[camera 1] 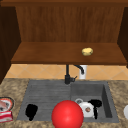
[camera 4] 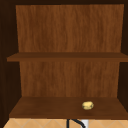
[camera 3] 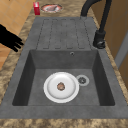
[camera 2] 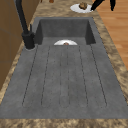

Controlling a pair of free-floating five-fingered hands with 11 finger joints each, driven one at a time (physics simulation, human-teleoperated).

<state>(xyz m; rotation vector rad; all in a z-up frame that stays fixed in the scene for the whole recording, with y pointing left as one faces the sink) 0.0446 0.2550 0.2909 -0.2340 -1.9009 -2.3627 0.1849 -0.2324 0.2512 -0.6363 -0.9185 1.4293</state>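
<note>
Right hand (camera 1: 95, 105), fingers loose and empty, in front of counter edge.

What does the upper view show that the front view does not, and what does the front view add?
Upper view alone: a second, higher shelf in the wooden cabinet.

Front view alone: the grey sink, the left robot hand over its draining board, the right robot hand in front of the counter edge, a white plate in the basin, a red ball in front, and a red box on the left counter.

Both: the lower shelf with a small yellow item, and the black faucet.
</note>
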